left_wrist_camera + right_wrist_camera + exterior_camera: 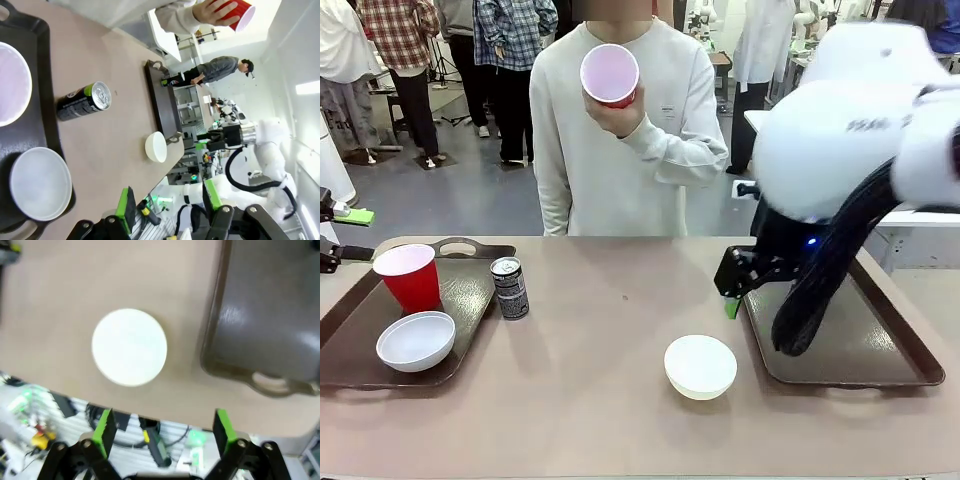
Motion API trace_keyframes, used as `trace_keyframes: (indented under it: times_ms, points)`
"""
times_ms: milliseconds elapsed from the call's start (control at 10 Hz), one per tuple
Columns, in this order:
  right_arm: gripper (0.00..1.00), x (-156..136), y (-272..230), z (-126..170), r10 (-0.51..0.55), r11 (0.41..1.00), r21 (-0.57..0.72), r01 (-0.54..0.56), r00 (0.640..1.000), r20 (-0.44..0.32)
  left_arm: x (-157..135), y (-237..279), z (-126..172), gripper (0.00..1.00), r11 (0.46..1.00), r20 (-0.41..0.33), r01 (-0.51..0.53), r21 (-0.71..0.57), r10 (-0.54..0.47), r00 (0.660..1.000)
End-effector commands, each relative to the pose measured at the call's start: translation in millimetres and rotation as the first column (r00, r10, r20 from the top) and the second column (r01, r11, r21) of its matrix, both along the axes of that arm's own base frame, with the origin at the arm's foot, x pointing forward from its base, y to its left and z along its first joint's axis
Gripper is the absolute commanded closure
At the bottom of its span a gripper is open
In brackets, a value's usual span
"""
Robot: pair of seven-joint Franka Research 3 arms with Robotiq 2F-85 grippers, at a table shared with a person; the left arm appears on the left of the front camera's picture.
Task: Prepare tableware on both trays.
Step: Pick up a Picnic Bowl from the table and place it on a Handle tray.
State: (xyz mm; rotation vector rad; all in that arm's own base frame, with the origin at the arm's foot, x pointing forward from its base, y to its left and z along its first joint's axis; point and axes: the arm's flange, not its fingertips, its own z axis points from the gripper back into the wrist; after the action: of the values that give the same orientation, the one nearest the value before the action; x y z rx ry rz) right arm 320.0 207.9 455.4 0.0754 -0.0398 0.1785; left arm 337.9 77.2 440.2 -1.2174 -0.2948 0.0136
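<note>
Left end effector (169,212): released, fingers spread, nothing is gripped between the green pads; it is held at the table's left side and aimed across the top.
Right end effector (164,432): released, pads wide apart, nothing is grasped; in the front view it is seen just above the left rim of the right tray, pointed down.
Left tray (470,290): laid at the table's left side, cut-out handle at the far end.
Tray cup (410,277): red, white inside, set upright on the far half of the left tray.
Tray bowl (416,340): white, shallow, set on the left tray nearer the robot, just beside the tray cup.
Can (509,288): dark, upright, placed on the table just beside the left tray's right rim; contact with the rim cannot be told.
Right tray (880,350): laid at the table's right side, partly covered by the right arm.
Loose bowl (700,366): white, placed on the bare table between the trays, near the right tray's near left corner but apart from it; in the right wrist view it is seen from above, beyond the fingertips.
Held cup (610,75): red, white inside, tilted with its mouth toward the camera, gripped in the person's hand (625,112) at chest height, well above the table.
Table (600,400): tan top, shared with the person standing at the far side.
</note>
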Motion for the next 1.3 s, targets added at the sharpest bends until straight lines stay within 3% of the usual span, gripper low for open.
trace_keyframes:
  times_ms: [0,200,500,900,1200]
  points:
    - [0.00,24.2,13.2,-14.0,-0.021,0.998,-0.051,0.023,0.999,0.024,1.0,0.2,0.5,0.28,1.000,0.013,-0.003,-0.017,0.004,1.000]
    - [0.00,29.2,6.9,-29.0,-0.027,0.999,-0.041,0.031,0.995,0.094,1.0,0.2,0.5,0.28,1.000,0.013,-0.003,-0.017,0.004,1.000]
    - [0.00,6.3,-7.4,-38.7,-0.027,0.999,-0.018,0.028,0.996,0.082,1.0,0.2,0.5,0.28,1.000,0.013,-0.003,-0.017,0.004,1.000]
    - [0.00,-117.1,-21.9,5.7,0.080,0.997,0.005,-0.081,0.993,0.082,1.0,0.2,0.5,0.28,1.000,0.013,-0.003,-0.017,0.004,1.000]
    - [0.00,-105.3,-16.6,-5.3,0.077,0.997,-0.005,-0.077,0.997,0.030,1.0,0.2,0.5,0.28,1.000,0.013,-0.003,-0.017,0.004,1.000]
